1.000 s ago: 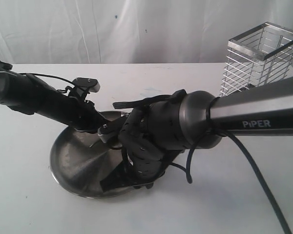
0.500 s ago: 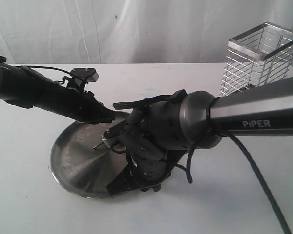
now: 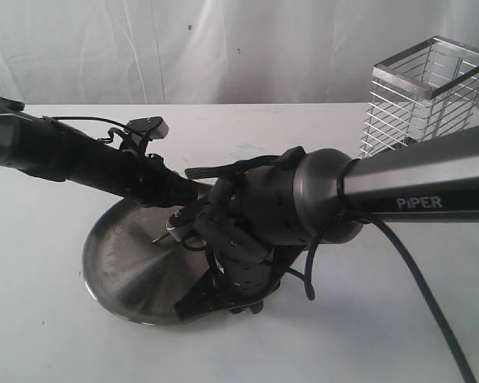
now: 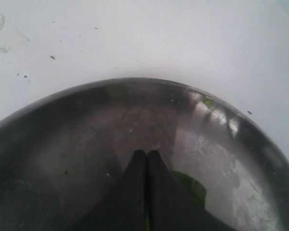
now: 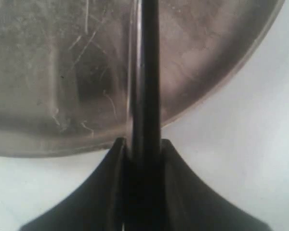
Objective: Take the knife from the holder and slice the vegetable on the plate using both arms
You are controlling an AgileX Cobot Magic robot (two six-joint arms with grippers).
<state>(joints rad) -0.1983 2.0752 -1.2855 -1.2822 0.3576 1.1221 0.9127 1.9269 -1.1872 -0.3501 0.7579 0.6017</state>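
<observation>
The steel plate (image 3: pixel 112 263) lies left of centre on the white table. My right gripper (image 5: pixel 142 144) is shut on the black knife (image 5: pixel 147 72), just outside the plate's (image 5: pixel 207 57) near rim, and the blade reaches out over the plate. In the exterior view this gripper (image 3: pixel 198 298) hangs under the bulky right wrist. My left gripper (image 4: pixel 147 153) hovers over the plate (image 4: pixel 62 125), its jaws pressed together. A green piece of the vegetable (image 4: pixel 193 188) shows beside and under one finger. The wire holder (image 3: pixel 419 104) stands at the back right.
The right forearm marked PIPER (image 3: pixel 419 191) crosses the right half of the exterior view, trailing a black cable (image 3: pixel 431 303). The left arm (image 3: pixel 72 163) stretches in from the left edge. A white curtain closes off the back.
The left arm has lifted and swung toward the back of the plate. The right wrist has sunk slightly toward the plate's front rim.
</observation>
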